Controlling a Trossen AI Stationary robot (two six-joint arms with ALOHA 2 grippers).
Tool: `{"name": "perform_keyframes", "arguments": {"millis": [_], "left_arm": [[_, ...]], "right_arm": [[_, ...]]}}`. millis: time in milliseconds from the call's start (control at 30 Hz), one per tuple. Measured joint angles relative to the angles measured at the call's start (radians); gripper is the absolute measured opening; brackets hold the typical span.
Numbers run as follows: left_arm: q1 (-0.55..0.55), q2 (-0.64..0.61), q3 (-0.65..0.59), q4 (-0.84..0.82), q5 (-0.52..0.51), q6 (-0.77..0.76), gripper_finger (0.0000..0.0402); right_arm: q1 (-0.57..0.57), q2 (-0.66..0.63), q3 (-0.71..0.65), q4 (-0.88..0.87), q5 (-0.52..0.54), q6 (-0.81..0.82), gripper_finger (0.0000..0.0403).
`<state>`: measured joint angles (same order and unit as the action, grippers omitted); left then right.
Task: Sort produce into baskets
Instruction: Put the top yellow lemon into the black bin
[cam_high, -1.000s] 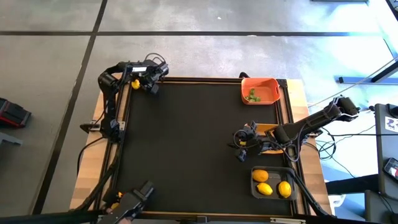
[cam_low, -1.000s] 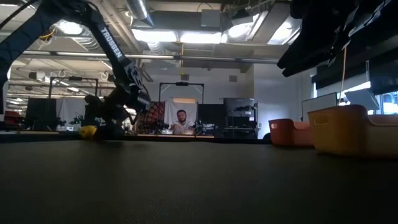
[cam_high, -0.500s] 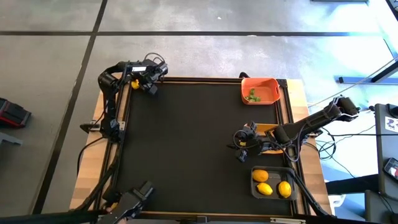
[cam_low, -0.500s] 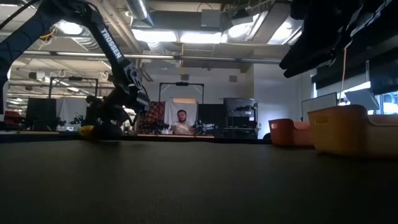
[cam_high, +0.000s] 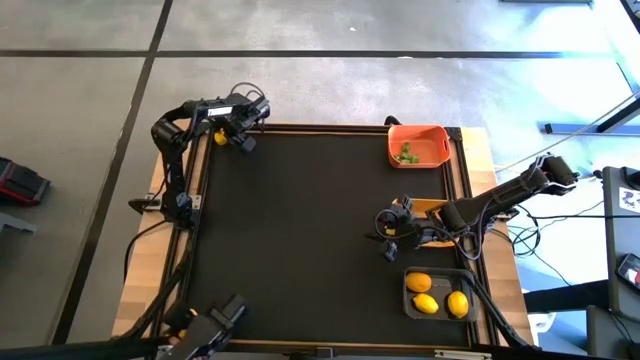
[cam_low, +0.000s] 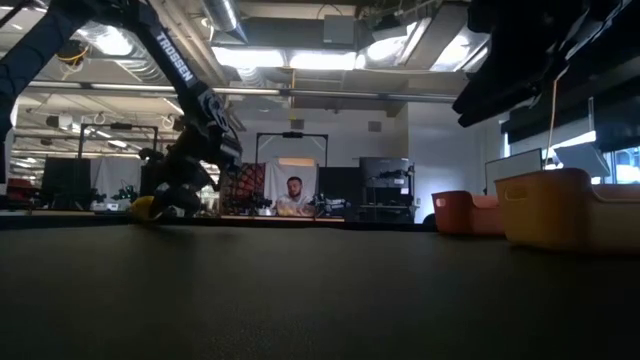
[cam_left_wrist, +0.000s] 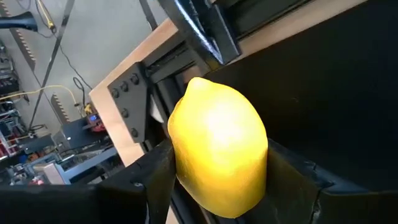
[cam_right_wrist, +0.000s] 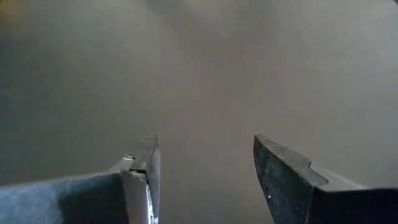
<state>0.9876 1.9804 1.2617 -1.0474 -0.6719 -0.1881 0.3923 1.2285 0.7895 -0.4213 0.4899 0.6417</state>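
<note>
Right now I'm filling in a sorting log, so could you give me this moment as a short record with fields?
left gripper: at the far left corner of the table, shut on a lemon
right gripper: open, empty, over the mat beside the yellow basket
orange basket: far right corner, holds small green pieces
dark basket: near right corner, holds three lemons
red pieces: none visible
mat: no loose produce seen on it

Grey concrete floor (cam_high: 330, 80); bright ceiling lights (cam_low: 290, 58).
</note>
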Motion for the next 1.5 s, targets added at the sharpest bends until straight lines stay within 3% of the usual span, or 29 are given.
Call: {"name": "perform_keyframes", "arguments": {"millis": [400,1033,1367,1500], "left_arm": [[-0.146,-0.084,0.001,0.000,0.053,0.007,0.0209],[-0.525,-0.261,0.002,0.079,0.113,-0.053,0.0210],[-0.727,-0.274,0.002,0.227,0.195,-0.077,0.0210],[-0.791,-0.274,0.002,0.304,0.231,-0.076,0.0210]], "right_arm": [[0.001,0.000,0.000,-0.003,-0.059,-0.018,0.0189],[0.001,0.000,0.000,-0.043,-0.100,-0.019,0.0188],[0.000,0.000,0.000,-0.042,-0.118,-0.019,0.0189],[0.000,0.000,0.000,-0.033,-0.147,-0.010,0.0211]]}}
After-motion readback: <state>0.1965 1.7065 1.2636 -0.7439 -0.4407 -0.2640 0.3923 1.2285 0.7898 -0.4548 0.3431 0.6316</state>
